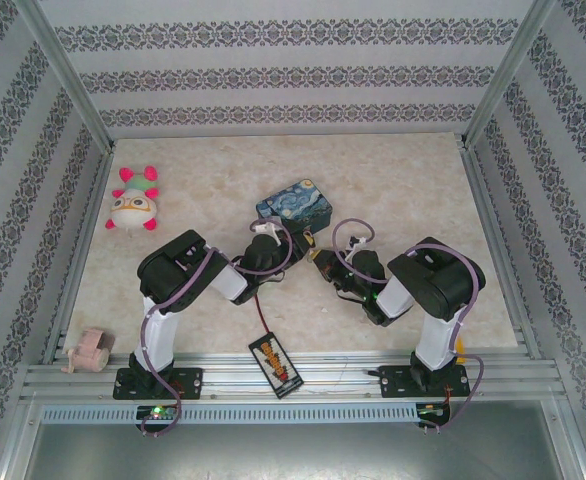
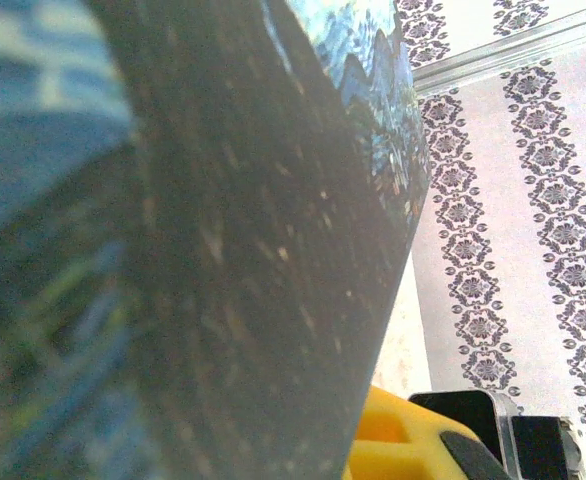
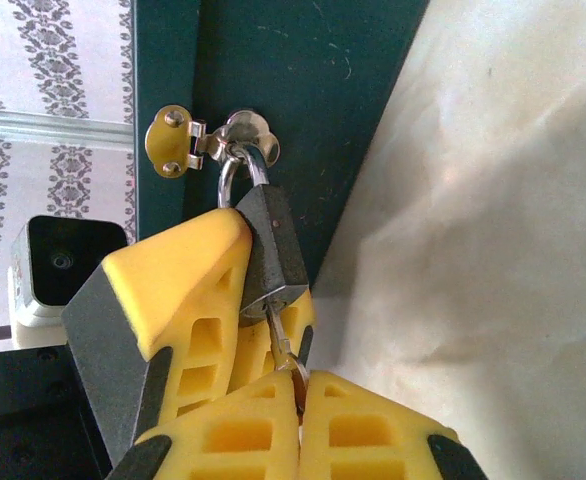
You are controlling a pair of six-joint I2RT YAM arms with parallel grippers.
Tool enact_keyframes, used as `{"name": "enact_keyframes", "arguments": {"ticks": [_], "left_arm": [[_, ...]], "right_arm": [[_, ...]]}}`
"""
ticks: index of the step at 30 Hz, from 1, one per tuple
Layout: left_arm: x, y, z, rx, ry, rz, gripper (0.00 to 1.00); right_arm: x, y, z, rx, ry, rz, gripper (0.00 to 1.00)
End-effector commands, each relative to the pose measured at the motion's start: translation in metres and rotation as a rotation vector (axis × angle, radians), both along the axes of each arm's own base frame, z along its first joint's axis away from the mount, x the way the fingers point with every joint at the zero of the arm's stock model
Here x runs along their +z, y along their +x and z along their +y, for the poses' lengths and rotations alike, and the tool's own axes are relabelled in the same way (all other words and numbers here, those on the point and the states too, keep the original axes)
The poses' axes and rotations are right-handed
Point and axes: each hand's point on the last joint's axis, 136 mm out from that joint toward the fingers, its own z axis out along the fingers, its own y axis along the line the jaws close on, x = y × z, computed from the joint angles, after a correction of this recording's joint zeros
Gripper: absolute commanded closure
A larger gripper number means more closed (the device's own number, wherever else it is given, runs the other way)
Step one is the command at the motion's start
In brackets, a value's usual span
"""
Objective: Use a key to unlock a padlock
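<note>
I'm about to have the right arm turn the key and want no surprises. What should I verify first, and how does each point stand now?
1. Key in keyhole: ok. The key enters the bottom of the padlock.
2. Grip on key: ok. The right gripper is shut on it.
3. Padlock steadied: ok. The left fingers press on its body.
4. Key fully seated: cannot tell.
5. Shackle free: not ok. The shackle sits closed through the hasp on the tin.
</note>
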Motion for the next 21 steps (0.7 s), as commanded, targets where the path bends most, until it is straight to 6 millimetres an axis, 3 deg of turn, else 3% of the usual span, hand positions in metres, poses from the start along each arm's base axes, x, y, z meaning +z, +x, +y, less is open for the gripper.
{"name": "enact_keyframes", "arguments": {"ticks": [1,21], "left_arm": [[-0.002,-0.018,-0.007,-0.065,-0.038,0.022,1.0],[-0.01,-0.05,-0.001,-0.109,-0.142,0.1,0.92]], "right_arm": [[0.04,0.017,-0.004,-0.032,0.068,-0.121,1.0],[0.04,0.011,-0.005,-0.019,0.022,-0.162,1.0]]}}
